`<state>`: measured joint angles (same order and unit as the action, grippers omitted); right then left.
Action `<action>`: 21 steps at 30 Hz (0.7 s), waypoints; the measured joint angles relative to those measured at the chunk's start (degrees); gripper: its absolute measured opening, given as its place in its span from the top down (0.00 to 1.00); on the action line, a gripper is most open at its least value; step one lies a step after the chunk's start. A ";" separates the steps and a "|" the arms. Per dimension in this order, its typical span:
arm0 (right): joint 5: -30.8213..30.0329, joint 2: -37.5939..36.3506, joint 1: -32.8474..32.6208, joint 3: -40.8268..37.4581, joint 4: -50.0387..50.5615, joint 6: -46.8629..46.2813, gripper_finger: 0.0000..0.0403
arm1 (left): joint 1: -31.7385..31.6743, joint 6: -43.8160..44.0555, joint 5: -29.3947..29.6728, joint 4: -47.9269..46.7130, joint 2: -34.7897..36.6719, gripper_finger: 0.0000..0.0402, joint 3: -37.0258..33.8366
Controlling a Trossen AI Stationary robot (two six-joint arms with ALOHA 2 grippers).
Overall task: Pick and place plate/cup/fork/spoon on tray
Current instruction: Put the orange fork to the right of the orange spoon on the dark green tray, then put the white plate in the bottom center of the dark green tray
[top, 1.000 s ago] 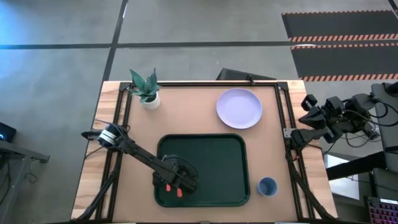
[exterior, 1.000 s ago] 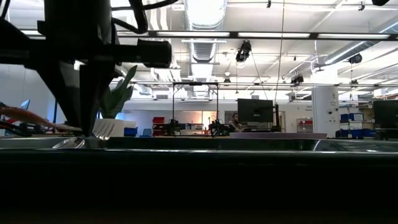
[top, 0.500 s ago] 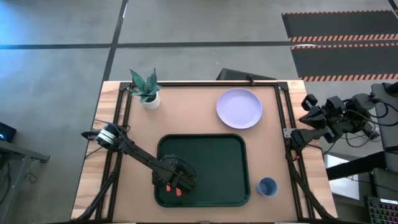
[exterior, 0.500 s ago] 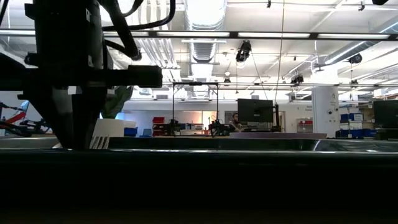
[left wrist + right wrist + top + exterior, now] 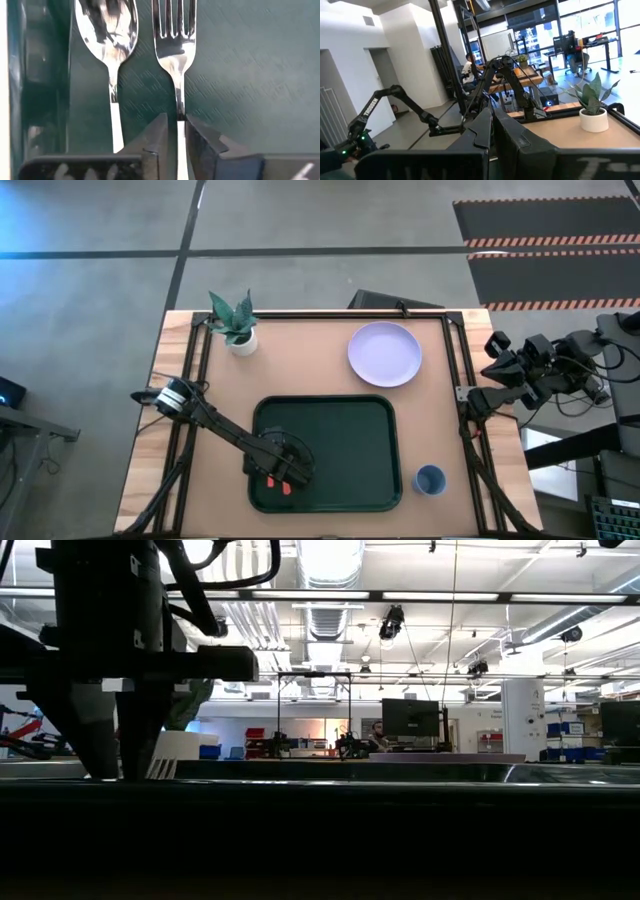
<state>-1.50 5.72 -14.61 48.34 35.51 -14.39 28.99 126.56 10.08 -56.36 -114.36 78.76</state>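
Note:
The fork (image 5: 174, 30) and the spoon (image 5: 106, 25) lie side by side, flat on the floor of the dark green tray (image 5: 370, 450) at its near left corner. Their red-orange handles (image 5: 277, 484) show beside my left gripper (image 5: 281, 469). That gripper (image 5: 176, 132) points down, slightly open, with a finger on either side of the fork's thin neck. The lavender plate (image 5: 385, 353) rests on the table at the far right. The blue cup (image 5: 430, 479) stands near the tray's near right corner. My right gripper (image 5: 497, 362) waits shut beyond the table's right edge. My left gripper comes from above, and its fingers (image 5: 159, 137) straddle the fork's neck (image 5: 179, 107) where it meets the handle, across the fork. A thin dark gap shows on one side of the neck. I cannot tell whether the other finger touches it. The fork lies on the tray.
A white pot with a green plant (image 5: 238, 326) stands at the far left corner. Bare table lies between the plant and the plate. The middle and right of the tray floor hold nothing. In the low view the tray's rim (image 5: 400, 785) hides its floor.
My left gripper has come down into the tray's near left corner. The fork and its red-orange handle showed above the rim in the low view a second ago. They are now lower, down on the tray floor.

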 joint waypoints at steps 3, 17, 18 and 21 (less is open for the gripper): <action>0.00 0.00 0.00 0.00 0.23 0.00 0.98 | -0.02 -0.01 0.53 -0.53 0.11 0.82 -0.04; -0.17 0.00 0.00 0.00 0.95 0.96 0.98 | -0.15 0.53 10.92 -1.20 3.14 0.64 -0.03; -0.55 0.00 0.00 0.00 1.56 0.91 0.98 | -0.13 0.64 13.31 -1.21 3.75 0.64 -0.02; -5.36 0.81 0.00 0.04 7.65 -2.04 0.98 | -0.18 0.51 25.96 0.53 6.46 0.63 -0.02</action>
<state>-6.86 6.53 -14.61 48.38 43.16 -16.44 28.81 127.07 36.04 -55.83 -107.89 78.74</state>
